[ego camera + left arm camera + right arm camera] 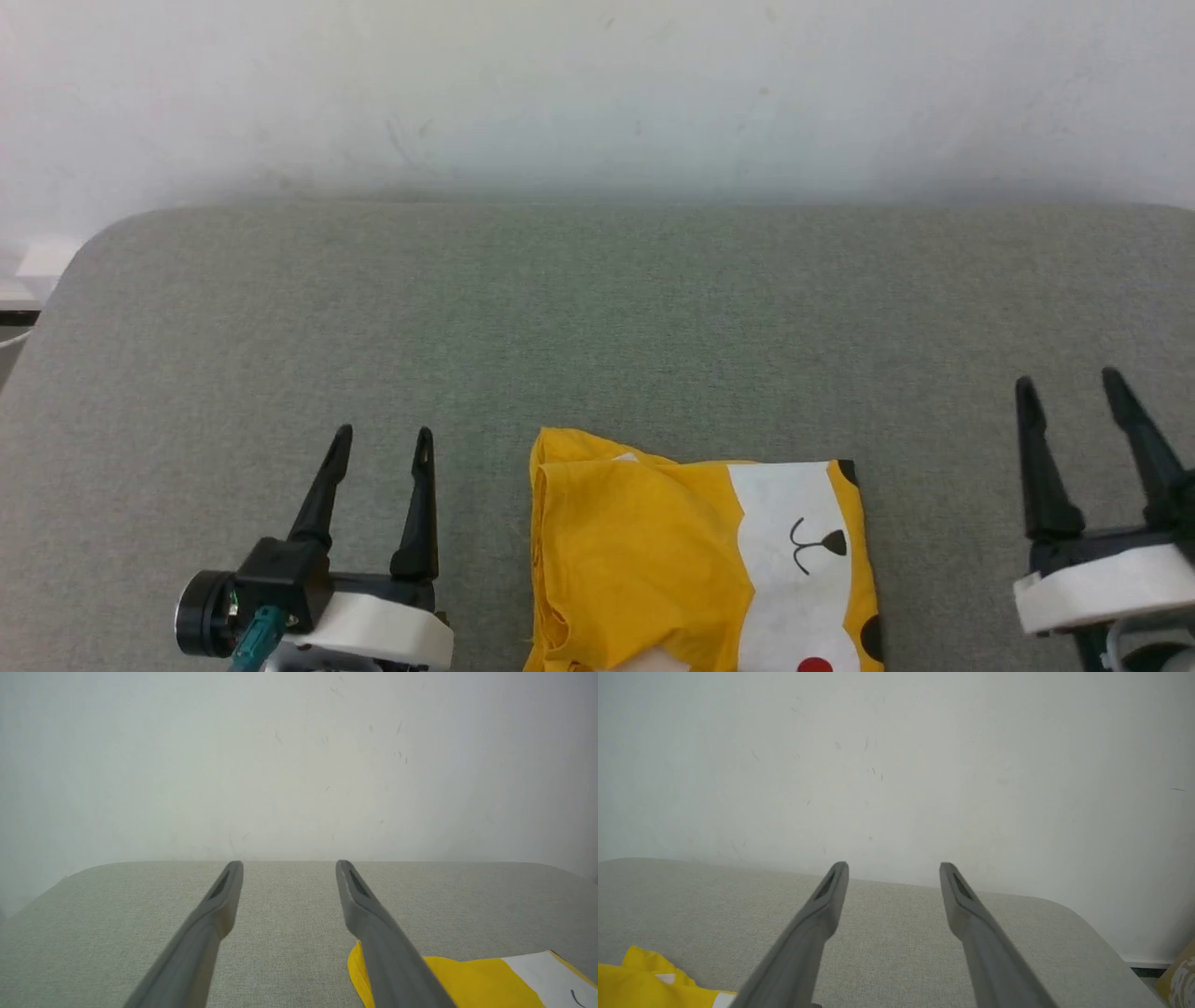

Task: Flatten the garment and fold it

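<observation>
The mustard-yellow garment (653, 560) lies folded into a compact rectangle on the grey padded table (597, 317), near its front edge. Its right part shows a white patch with black lines, black dots and a red dot at the bottom. My left gripper (384, 442) hovers open to the left of the garment, apart from it, fingers pointing away. My right gripper (1070, 384) stands open well to the right of it. The left wrist view catches the garment (467, 980) at lower right, beside the open gripper (289, 865). The right wrist view has the garment (649, 984) at lower left of the open gripper (893, 867).
A pale wall (597, 93) rises right behind the table's far edge. The table's rounded far-left corner (103, 233) and its right corner (1069, 910) are in sight. A brownish object (1178, 975) sits beyond the table's right side.
</observation>
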You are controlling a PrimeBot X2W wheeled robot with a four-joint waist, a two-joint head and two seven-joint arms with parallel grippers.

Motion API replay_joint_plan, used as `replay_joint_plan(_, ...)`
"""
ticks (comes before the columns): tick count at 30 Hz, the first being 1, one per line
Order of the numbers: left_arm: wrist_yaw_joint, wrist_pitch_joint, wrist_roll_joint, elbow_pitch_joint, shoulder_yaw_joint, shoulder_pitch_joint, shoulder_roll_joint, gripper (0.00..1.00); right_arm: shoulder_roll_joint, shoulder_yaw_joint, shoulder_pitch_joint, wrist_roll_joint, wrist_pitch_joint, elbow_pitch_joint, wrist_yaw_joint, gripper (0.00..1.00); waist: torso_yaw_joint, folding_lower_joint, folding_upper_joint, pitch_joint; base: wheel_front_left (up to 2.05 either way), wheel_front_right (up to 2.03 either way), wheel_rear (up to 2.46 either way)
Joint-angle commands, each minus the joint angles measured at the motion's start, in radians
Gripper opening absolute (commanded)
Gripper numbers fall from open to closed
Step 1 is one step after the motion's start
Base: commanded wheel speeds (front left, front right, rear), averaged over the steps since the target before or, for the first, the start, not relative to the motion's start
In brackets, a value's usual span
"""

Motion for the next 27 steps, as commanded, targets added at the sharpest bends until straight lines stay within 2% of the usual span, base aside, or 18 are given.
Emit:
replay_joint_plan(1, -0.006, -0.005, 0.006, 0.001, 0.003, 0.010, -0.004, 1.00, 0.015, 0.006, 0.019, -0.010, -0.011, -0.005, -0.001, 1.00, -0.010, 0.0000, 0.0000, 0.004, 0.00, 0.00, 0.00)
replay_joint_plan(9, -0.010, -0.005, 0.009, 0.001, 0.010, 0.013, -0.004, 1.00, 0.047, 0.016, 0.039, -0.005, -0.026, 0.009, -0.001, 1.00, -0.018, 0.0000, 0.0000, 0.006, 0.00, 0.00, 0.00)
replay_joint_plan(12, -0.015, -0.005, 0.013, 0.002, 0.006, 0.006, -0.005, 1.00, 0.045, 0.024, 0.043, 0.024, 0.020, 0.007, -0.001, 1.00, -0.010, 0.0000, 0.0000, 0.012, 0.00, 0.00, 0.00)
replay_joint_plan(22, -0.020, -0.005, 0.015, 0.016, -0.011, -0.013, -0.005, 1.00, -0.066, 0.117, 0.070, 0.367, 0.475, 0.007, -0.001, 1.00, 0.038, 0.0000, 0.0000, 0.058, 0.00, 0.00, 0.00)
replay_joint_plan(25, -0.020, -0.005, 0.014, 0.021, -0.018, -0.021, -0.006, 1.00, -0.037, 0.107, 0.058, 0.493, 0.588, 0.048, -0.001, 1.00, 0.056, 0.0000, 0.0000, 0.076, 0.00, 0.00, 0.00)
replay_joint_plan(27, -0.021, -0.005, 0.015, 0.027, -0.027, -0.029, -0.006, 1.00, -0.038, 0.107, 0.047, 0.531, 0.643, 0.082, -0.001, 1.00, 0.072, 0.0000, 0.0000, 0.090, 0.00, 0.00, 0.00)
